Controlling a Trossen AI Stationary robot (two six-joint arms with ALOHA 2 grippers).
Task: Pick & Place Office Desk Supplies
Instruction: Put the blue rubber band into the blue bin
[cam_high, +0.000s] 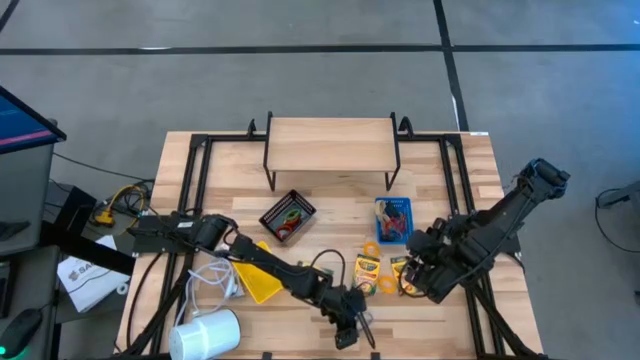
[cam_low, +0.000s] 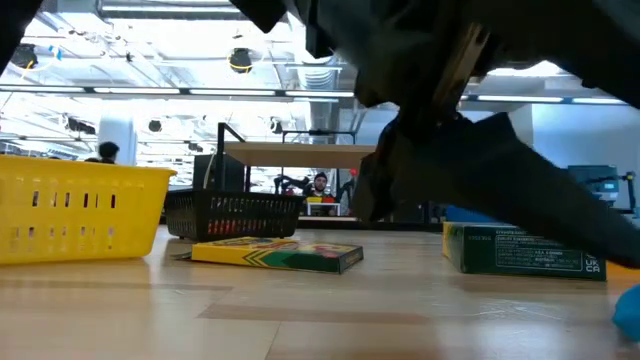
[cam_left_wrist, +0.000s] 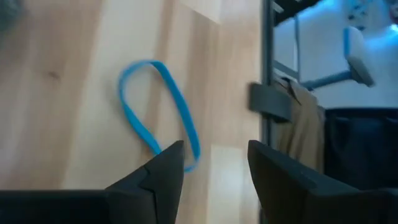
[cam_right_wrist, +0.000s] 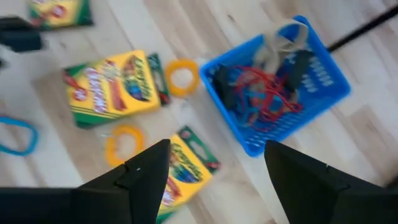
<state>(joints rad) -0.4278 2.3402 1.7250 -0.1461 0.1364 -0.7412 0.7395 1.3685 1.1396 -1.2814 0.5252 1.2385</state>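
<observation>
Left tool (cam_high: 349, 325) is down low at the front edge of the worktop (cam_high: 330, 195), fingers spread and holding nothing, poised right over a blue rubber band (cam_left_wrist: 158, 112) that lies flat on the wood; the tip of one finger (cam_left_wrist: 163, 171) overlaps the band's near end in the wrist view, though whether it touches I cannot tell

Taking the blue bin (cam_high: 393, 220) as the marker: it sits on the worktop with a red tangle of bands and some dark bits inside. Just in front of it lies a yellow rubber band (cam_right_wrist: 182, 76), and beside that a crayon box (cam_right_wrist: 114, 87), flat on its back. A second crayon box (cam_right_wrist: 185, 171) lies to the right of it, right below the right tool (cam_right_wrist: 214, 177), with another yellow ring (cam_right_wrist: 124, 144) between the two boxes. A third crayon box (cam_right_wrist: 60, 12) lies farther off from the bin

Right tool hangs above that cluster, just in front of the blue bin, fingers spread wide and empty

Left of the blue bin sits the black bin (cam_high: 288, 216) with coloured bits inside, and farther left and forward, the yellow bin (cam_high: 259, 278), next to the left arm
</observation>
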